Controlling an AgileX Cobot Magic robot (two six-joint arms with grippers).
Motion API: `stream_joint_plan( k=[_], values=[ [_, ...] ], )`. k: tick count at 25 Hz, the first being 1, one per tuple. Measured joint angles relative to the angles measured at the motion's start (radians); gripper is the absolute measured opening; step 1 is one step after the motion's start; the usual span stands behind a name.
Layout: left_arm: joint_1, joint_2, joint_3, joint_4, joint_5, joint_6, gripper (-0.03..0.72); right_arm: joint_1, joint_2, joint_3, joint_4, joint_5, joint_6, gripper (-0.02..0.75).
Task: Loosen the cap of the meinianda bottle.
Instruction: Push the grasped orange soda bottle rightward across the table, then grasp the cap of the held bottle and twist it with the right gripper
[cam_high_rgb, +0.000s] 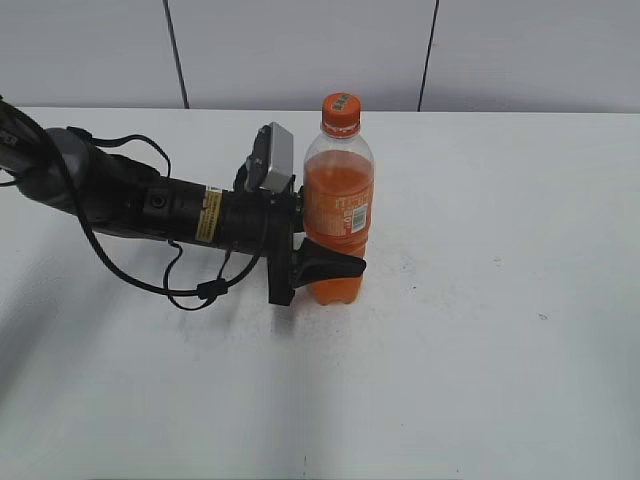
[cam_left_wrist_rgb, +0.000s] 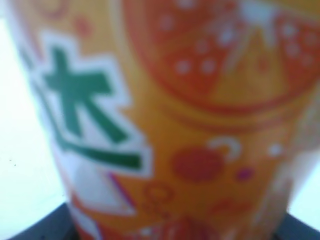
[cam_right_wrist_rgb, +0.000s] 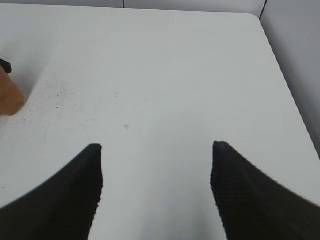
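Your left arm (cam_high_rgb: 150, 205) lies low and nearly level over the white surface (cam_high_rgb: 480, 330), reaching in from the left edge of the exterior view toward the middle. Its left hand (cam_high_rgb: 325, 262) is closed around the lower body of the meinianda bottle (cam_high_rgb: 338, 200), just under the label; you can see one dark finger (cam_high_rgb: 335, 265) wrapped across the front of the bottle, while the other is hidden behind it. A grey camera block (cam_high_rgb: 273, 158) sits on top of the wrist, and a black cable (cam_high_rgb: 185, 290) loops down from the arm onto the surface.

The bottle stands upright on the surface near the centre, with the orange cap (cam_high_rgb: 340, 108) on its neck and nothing touching the cap.

Your left wrist view is filled almost wholly by the bottle's label (cam_left_wrist_rgb: 165, 120), very close and blurred: green characters edged in white on orange. Only dark corners of the hand show at the bottom edge there, so the grip itself cannot be read from that view.

Your right arm does not appear in the exterior view. In the right wrist view the right hand (cam_right_wrist_rgb: 157, 190) hangs above bare surface with its two dark fingers (cam_right_wrist_rgb: 75, 195) spread wide apart and nothing between them. At that view's left edge a small orange patch of the bottle (cam_right_wrist_rgb: 9, 97) is cut off by the frame, well apart from the right hand.
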Motion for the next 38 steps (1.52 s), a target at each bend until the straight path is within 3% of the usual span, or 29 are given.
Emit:
stream_joint_plan(
  k=[16,22,26,38],
  values=[
    [0.000,0.014,-0.001,-0.015,-0.032,0.007,0.396,0.000,0.000,0.000,0.000,-0.007,0.000,0.511],
    [0.000,0.015,-0.001,-0.013,-0.034,0.007,0.396,0.000,0.029,0.037,0.020,-0.163,0.025,0.511],
    [0.000,0.016,-0.001,-0.012,-0.039,0.007,0.396,0.000,0.154,0.006,0.048,-0.124,0.030,0.511],
    [0.000,0.023,-0.001,-0.014,-0.056,0.007,0.396,0.000,0.667,-0.333,0.062,-0.085,-0.034,0.511]
  ],
)
